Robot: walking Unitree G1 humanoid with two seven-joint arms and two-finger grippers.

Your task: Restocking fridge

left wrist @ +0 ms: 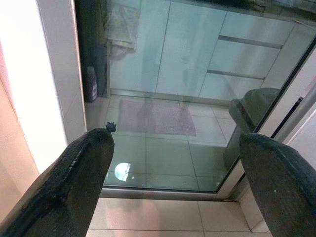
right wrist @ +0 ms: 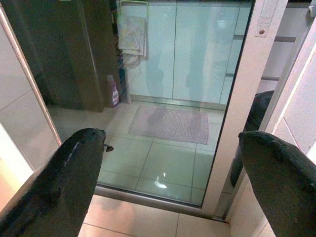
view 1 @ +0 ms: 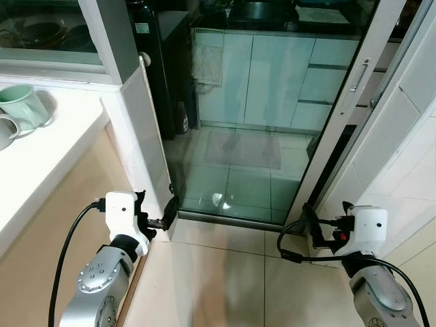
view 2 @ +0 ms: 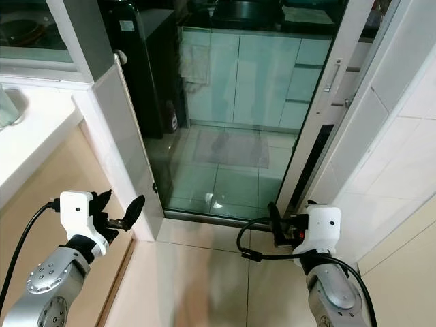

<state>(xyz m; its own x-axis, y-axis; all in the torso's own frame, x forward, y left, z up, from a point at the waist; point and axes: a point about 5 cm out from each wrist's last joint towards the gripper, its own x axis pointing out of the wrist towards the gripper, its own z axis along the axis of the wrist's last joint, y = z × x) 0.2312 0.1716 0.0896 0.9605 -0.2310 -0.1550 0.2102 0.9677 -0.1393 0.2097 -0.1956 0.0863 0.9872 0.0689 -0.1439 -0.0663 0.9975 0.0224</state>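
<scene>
At nine o'clock a white worktop point(view 1: 48, 146) carries a pale green mug point(view 1: 24, 105). At seven o'clock the left tool point(left wrist: 173, 163) hangs above the tiled floor point(view 1: 225, 272) with its black fingers point(left wrist: 79, 182) spread wide and nothing between them. At twelve o'clock a glass sliding door point(view 1: 272, 102) fronts a kitchen with a grey floor mat point(view 1: 242, 148) and a purple bottle point(right wrist: 113, 90). At five o'clock the right tool point(right wrist: 182, 173) is likewise spread and empty. No fridge can be identified.

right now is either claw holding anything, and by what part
Nothing is held. The left claw and right claw are both open, with bare floor between their fingers.
</scene>
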